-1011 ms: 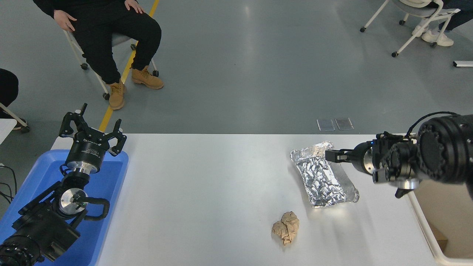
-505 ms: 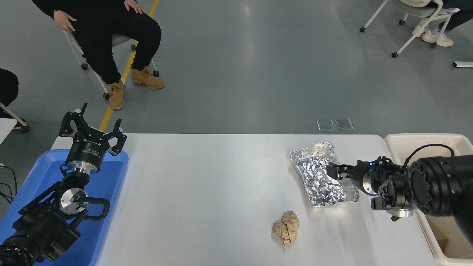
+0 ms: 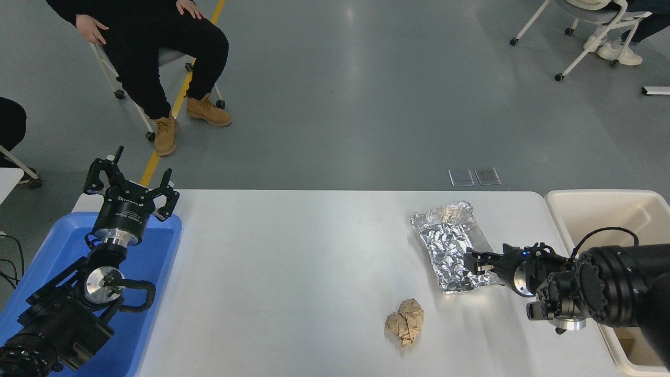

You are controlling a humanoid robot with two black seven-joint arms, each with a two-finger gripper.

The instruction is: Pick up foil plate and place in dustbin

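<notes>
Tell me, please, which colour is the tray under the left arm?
The tray is blue, plain with no pattern. The head view shows it best, at the table's left end under the parked left gripper.

Beyond your white table (image 3: 314, 272), a grey polished floor (image 3: 366, 94) catches soft overhead glare. A yellow line (image 3: 180, 99) crosses it at upper left, passing beneath a wheeled chair (image 3: 112, 68) where a person in black (image 3: 152, 47) sits in tan boots (image 3: 209, 111). Another white-framed wheeled chair (image 3: 586, 31) stands at your upper right.
</notes>
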